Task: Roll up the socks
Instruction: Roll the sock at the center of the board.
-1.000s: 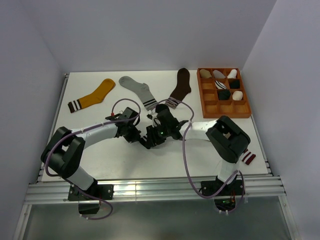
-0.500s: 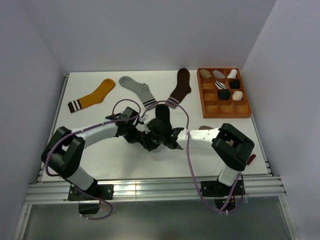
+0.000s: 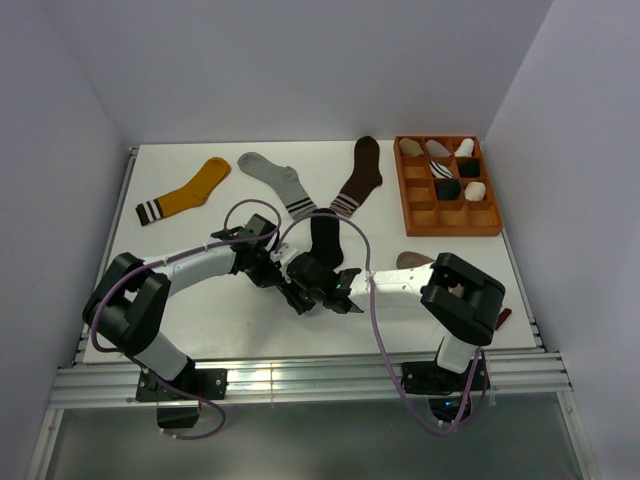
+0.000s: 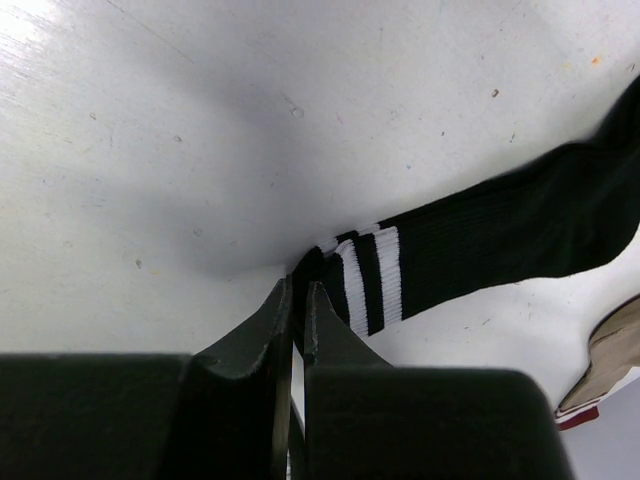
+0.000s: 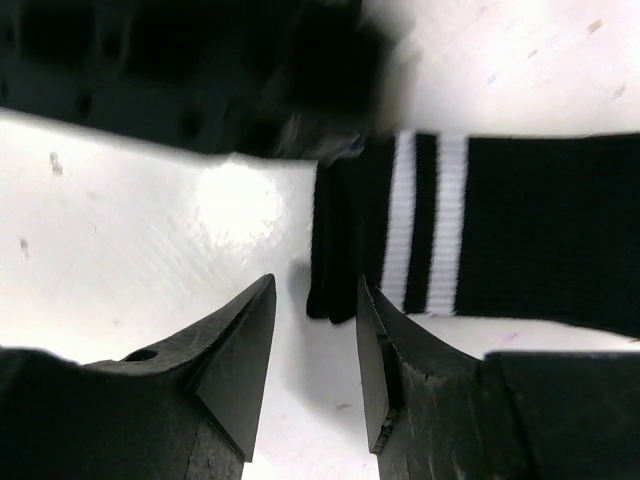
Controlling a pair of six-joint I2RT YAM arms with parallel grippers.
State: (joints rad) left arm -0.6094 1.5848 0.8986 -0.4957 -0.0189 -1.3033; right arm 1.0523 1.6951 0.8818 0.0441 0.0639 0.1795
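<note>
- Two grippers meet at one cuff. You have the left gripper pressed together on the open end of the black striped sock, pinching the very edge of the fabric low at the table.
- That pinch looks meant to anchor the cuff so the end does not slide when the roll starts. That is my read, not something shown.
- Your right gripper is spread, tips down at the table, with the cuff's corner right at the gap between its fingers. Nothing is clamped there, and white table shows between the tips.
- Likely reason for that pose: you are lining up to take the cuff edge beside the left pinch and turn it over onto the leg.
- The sock sits in the centre of the overhead frame, with its cuff end low between the two grippers. The toe end points up toward the brown sock. It is near that sock, but I cannot tell if they touch.
- Look: black ribbed knit with two white bands close to the cuff, lying flat and unrolled with the leg straight. The cuff edge seems a bit bunched where it is pinched.
- The taupe sock shows at the lower right of the left wrist frame, apart from the black one. In the overhead frame the right arm mostly hides it.
- No roll has formed, so this sock looks to be at its first step.
</note>
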